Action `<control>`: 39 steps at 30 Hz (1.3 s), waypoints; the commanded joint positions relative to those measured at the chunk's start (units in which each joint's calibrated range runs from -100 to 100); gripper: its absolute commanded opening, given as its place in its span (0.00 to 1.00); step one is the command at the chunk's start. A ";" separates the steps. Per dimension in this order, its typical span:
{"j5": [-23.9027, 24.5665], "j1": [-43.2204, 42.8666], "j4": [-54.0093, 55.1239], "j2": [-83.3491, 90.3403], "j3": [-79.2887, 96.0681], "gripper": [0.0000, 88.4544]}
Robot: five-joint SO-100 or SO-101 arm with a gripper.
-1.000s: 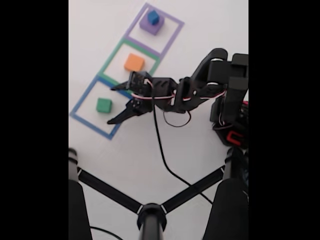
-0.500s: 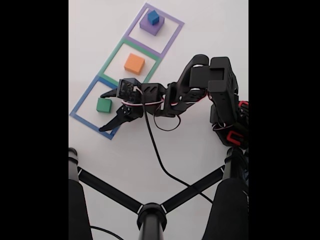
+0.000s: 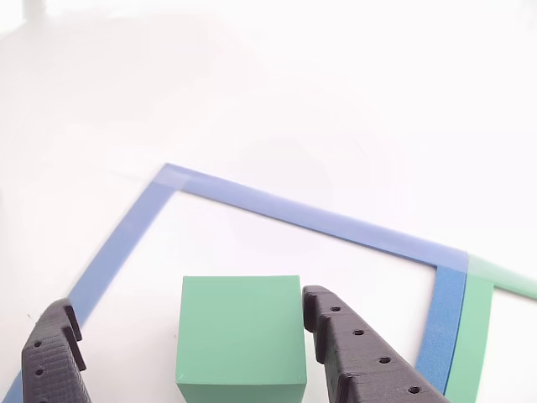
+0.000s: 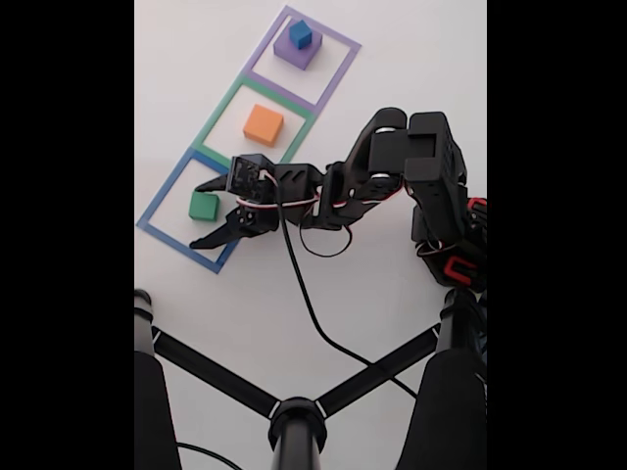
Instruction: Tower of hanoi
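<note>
Two fingers of the released end effector (image 3: 189, 332) straddle the green block (image 3: 242, 336), its base cropped.

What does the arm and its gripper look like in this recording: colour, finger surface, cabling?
The arm is matte black plastic, with a red part near its base. The gripper has black tapered fingers dotted with small round holes. White-and-red wires run along it, and a black cable trails across the white table.

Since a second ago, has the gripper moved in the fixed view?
Only slightly. The gripper is still over the blue outline, its open jaws straddling the green block.
</note>
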State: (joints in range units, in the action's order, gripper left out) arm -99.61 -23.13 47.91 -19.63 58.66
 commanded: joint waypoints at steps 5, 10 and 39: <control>-0.39 1.13 1.10 0.64 -1.00 0.29; -0.39 1.43 0.77 0.96 -0.37 0.21; -0.39 2.43 -29.34 26.28 -1.37 0.06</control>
State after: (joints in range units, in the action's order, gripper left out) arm -100.00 -21.65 32.34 -6.71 58.75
